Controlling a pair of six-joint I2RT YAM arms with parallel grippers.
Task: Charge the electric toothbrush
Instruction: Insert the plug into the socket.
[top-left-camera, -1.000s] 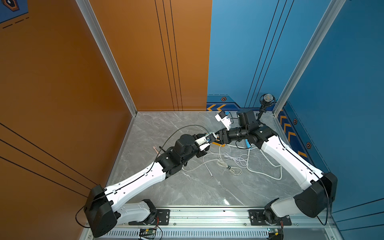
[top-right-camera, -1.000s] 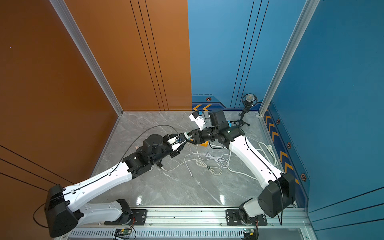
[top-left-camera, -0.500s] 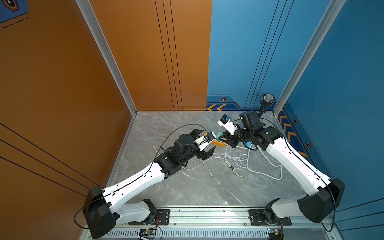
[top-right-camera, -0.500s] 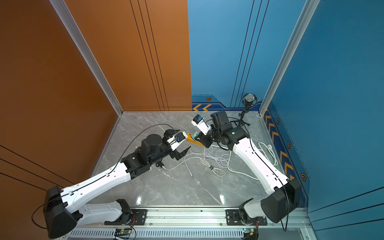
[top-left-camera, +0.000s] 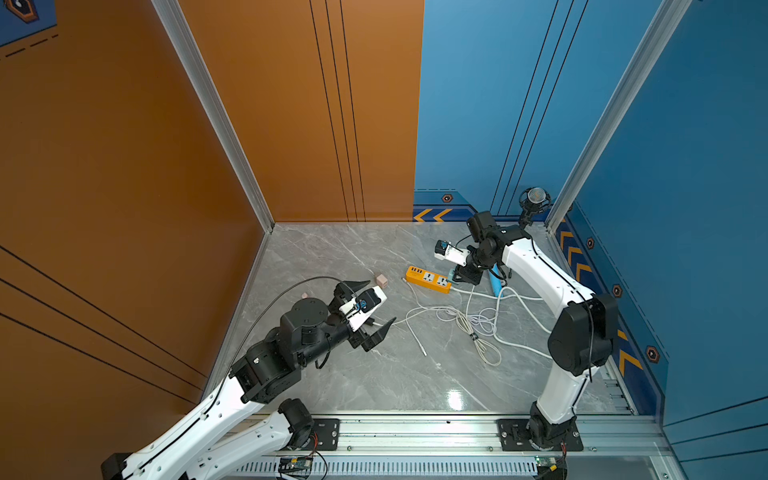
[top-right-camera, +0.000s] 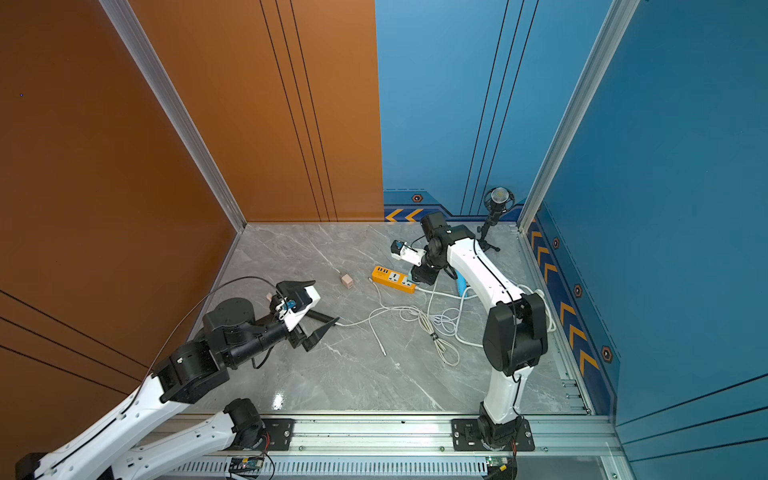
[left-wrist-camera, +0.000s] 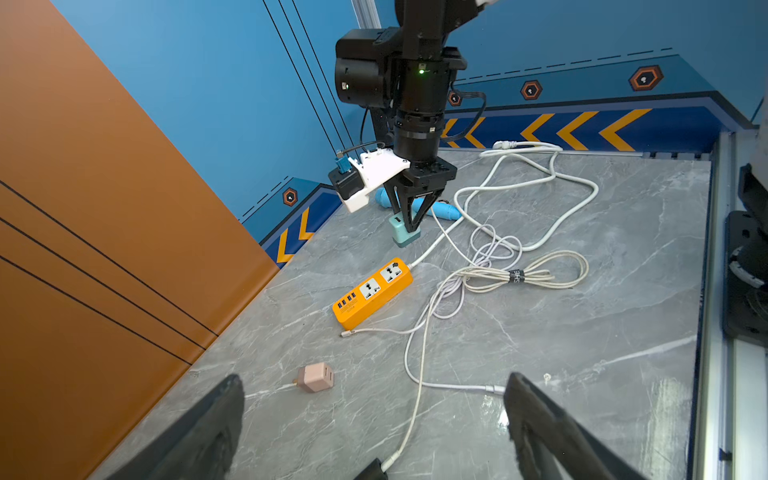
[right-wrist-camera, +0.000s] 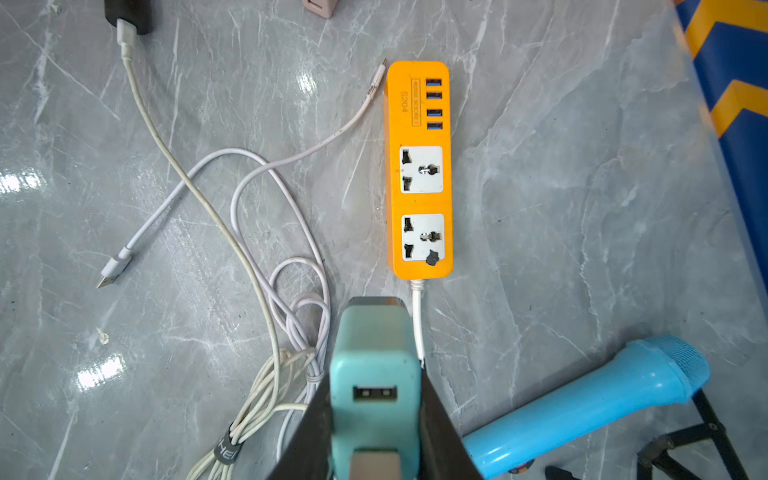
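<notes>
The grey marble tabletop (top-left-camera: 374, 382) carries all the things. In both top views the orange power strip (top-left-camera: 428, 279) lies flat near the back, with two sockets and a row of USB ports facing up. Loose white cables (top-left-camera: 469, 320) are spread in loops beside it.

A microphone (right-wrist-camera: 582, 407), light blue, lies on its side on the tabletop. It is near the cable end of the power strip and just beside the right gripper (left-wrist-camera: 409, 226). This gripper points down and is clenched on a teal USB charger (right-wrist-camera: 374, 365); its black fingers (right-wrist-camera: 436, 415) press both sides, and the USB port looks toward the wrist camera.

The left gripper (left-wrist-camera: 374, 378) is released, its jaws spread wide and holding nothing, well apart from the microphone. A small pink charger cube (left-wrist-camera: 316, 377) lies on the tabletop near it.
</notes>
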